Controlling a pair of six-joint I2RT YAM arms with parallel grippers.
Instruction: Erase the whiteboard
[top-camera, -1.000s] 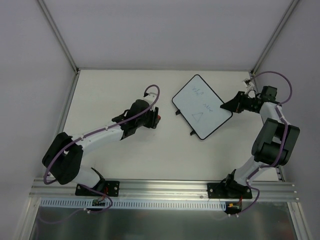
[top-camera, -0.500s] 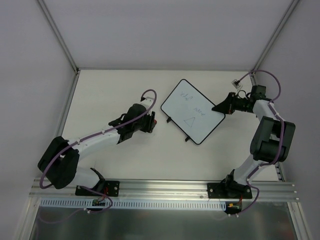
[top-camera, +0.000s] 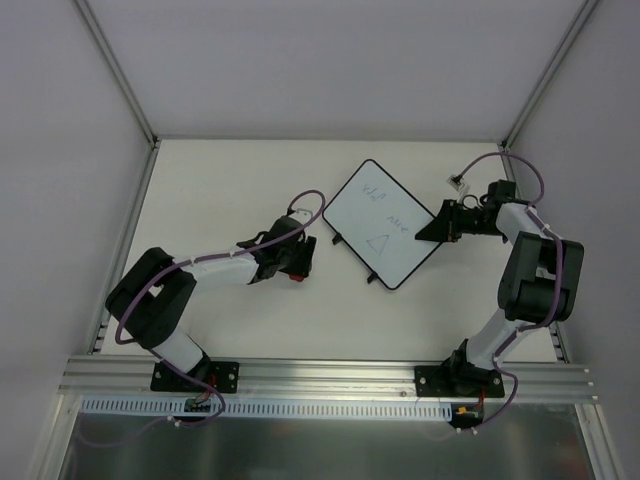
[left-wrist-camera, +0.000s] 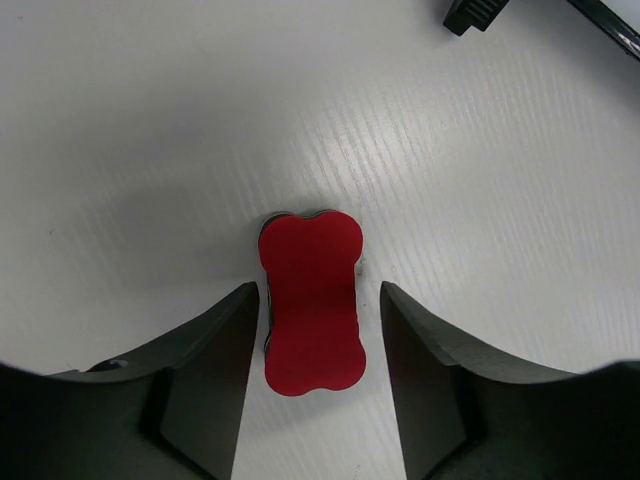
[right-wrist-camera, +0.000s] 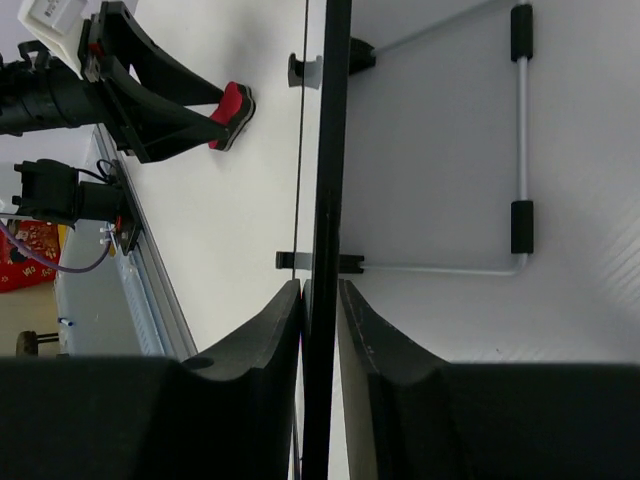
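The whiteboard (top-camera: 375, 215) lies tilted right of the table's middle, with a drawn triangle and some scribbles on it. My right gripper (top-camera: 425, 232) is shut on its right edge; in the right wrist view the jaws (right-wrist-camera: 320, 292) clamp the black rim (right-wrist-camera: 332, 150) edge-on. A small red eraser (left-wrist-camera: 311, 300) lies flat on the table left of the board. My left gripper (left-wrist-camera: 320, 292) is open and low over it, one finger on each side, not touching. From above the eraser (top-camera: 296, 276) shows just under the left gripper (top-camera: 297, 266).
The board's wire stand (right-wrist-camera: 520, 130) and black feet (left-wrist-camera: 470, 14) stick out from it. A white tag (top-camera: 458, 183) hangs on the right arm's cable. Frame posts stand at the far corners and a metal rail (top-camera: 330, 375) runs along the near edge.
The right gripper has drawn the whiteboard left, toward the middle. The left gripper has pulled back toward the near side and now straddles the eraser.
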